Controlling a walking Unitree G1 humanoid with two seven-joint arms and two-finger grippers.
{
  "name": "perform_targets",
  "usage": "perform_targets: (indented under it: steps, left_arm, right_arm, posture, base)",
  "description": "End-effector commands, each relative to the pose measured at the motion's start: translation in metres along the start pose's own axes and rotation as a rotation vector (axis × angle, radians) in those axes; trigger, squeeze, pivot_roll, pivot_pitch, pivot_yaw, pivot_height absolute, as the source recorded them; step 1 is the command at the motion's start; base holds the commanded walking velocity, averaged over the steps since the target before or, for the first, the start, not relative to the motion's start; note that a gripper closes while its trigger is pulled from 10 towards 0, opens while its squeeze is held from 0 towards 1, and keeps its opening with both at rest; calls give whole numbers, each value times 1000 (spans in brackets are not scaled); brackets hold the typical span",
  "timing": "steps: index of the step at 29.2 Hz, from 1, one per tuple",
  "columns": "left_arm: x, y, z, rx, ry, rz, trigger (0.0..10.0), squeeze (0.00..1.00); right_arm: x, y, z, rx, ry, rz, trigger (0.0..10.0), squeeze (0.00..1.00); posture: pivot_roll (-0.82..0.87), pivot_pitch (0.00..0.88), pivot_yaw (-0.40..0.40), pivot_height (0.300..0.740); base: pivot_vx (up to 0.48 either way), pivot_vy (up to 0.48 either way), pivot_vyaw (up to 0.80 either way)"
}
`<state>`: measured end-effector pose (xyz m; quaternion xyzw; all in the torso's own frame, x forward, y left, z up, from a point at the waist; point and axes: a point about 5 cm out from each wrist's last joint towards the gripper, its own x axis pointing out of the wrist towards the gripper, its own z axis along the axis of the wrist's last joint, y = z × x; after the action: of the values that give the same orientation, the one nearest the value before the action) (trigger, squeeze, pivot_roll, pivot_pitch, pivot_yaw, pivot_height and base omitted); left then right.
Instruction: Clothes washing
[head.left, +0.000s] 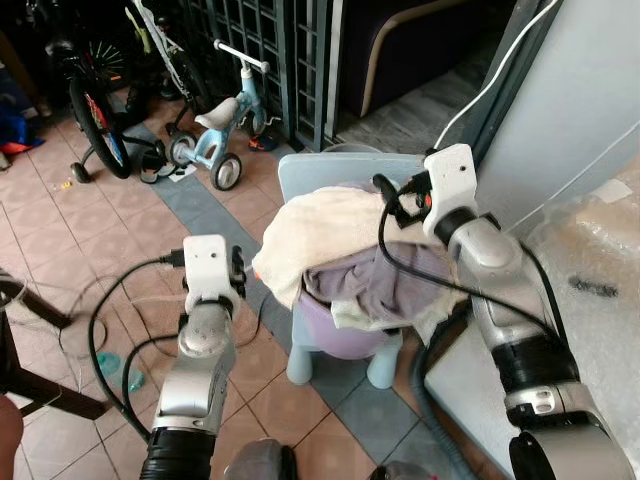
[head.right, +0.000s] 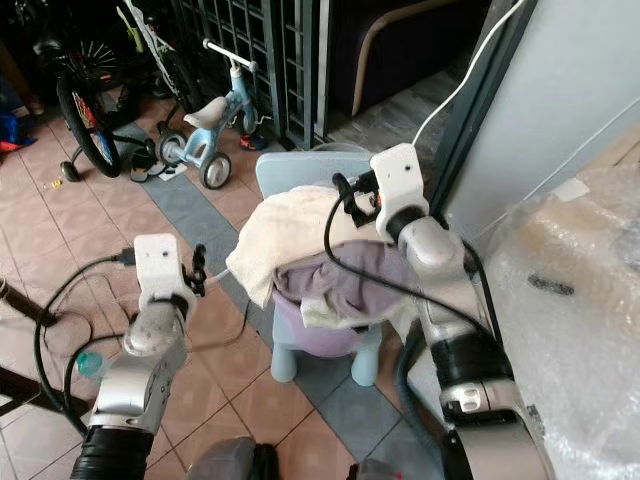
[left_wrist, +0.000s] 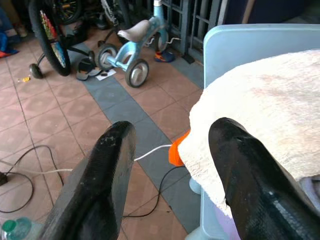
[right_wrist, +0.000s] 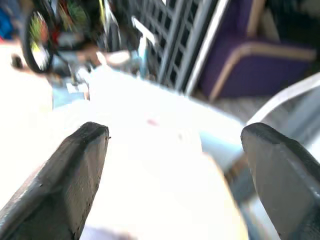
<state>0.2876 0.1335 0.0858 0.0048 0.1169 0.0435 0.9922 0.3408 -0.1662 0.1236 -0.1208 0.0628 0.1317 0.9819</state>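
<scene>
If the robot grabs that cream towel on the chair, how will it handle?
The cream towel drapes limply over the laundry pile and chair edge, so it is probably floppy and will sag from the open left gripper. Its nubby surface suggests good grip. Lifting may drag the purple garment underneath.

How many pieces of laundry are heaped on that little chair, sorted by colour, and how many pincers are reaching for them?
Cream towel: 1
Purple-grey garment: 1
Light blue plastic chair under the heap: 1
Open pincers: 2, the left pincer and the right pincer
Total: 5
</scene>
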Motion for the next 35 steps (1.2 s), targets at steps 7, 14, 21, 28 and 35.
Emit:
perform_targets:
  steps: [7, 14, 21, 28, 35]
  left_arm:
    - [-1, 6, 1, 26, 0, 1, 10000, 0]
    - [-3, 7, 3, 44, -8, -6, 10000, 0]
    - [-9, 7, 3, 42, -8, -9, 10000, 0]
    - [-23, 13, 2, 44, -9, 7, 10000, 0]
    - [-34, 23, -4, 60, 18, 40, 10000, 0]
  right_arm:
    - [0, 19, -31, 112, 136, -19, 10000, 0]
    - [17, 41, -18, 153, 90, 7, 10000, 0]
    - [30, 55, -9, 102, 60, -11, 10000, 0]
    - [35, 60, -21, 80, 141, -5, 0, 0]
    - [40, 63, -26, 136, 205, -50, 0, 0]
  posture:
    - [1, 72, 27, 740]
    - [20, 77, 29, 740]
    - [58, 81, 20, 740]
    - [114, 102, 3, 740]
    - [140, 125, -4, 740]
  base:
    - [0, 0, 0]
    - [0, 0, 0]
    - [0, 0, 0]
    - [0, 0, 0]
    - [0, 0, 0]
